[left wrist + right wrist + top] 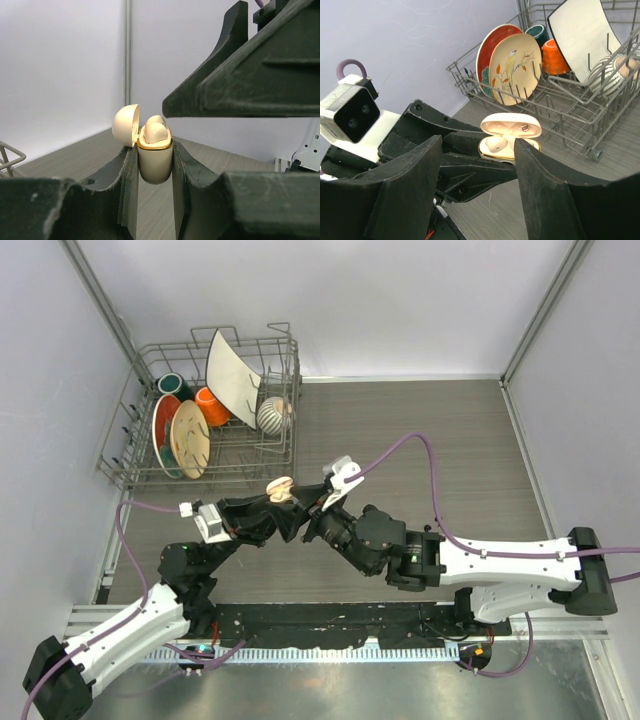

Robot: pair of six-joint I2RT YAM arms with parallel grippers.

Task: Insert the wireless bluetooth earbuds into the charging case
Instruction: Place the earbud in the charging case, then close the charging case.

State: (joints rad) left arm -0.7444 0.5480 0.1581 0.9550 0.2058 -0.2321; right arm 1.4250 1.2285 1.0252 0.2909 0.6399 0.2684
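Top external view: we see the left gripper (279, 504) clamped on the cream-white charging case (280, 486), raised above the grey table (450, 440) near its centre. The right gripper (312, 512) meets it from the right, just beside the case. A wire dish rack (135, 465) with plates (188, 438) stands at the far left. Left wrist view: we find the case upright, pinched at both sides between the two dark fingers (192, 175), with its domed lid (125, 125) swung open to the left. A cream-white earbud (154, 133) sits in the gold-rimmed mouth of the case. A second rounded form shows behind it, and we cannot tell whether that is another earbud. One finger of the right gripper crosses the upper right of the view, above the case and apart from it. Right wrist view: we look between the right gripper's own fingers (410, 190), which stand moderately apart with nothing between them. Beyond the gap the open case rests in the left gripper's grasp, lid tipped back toward the rack, with one earbud seated in its left socket. The right socket is partly hidden by a finger.
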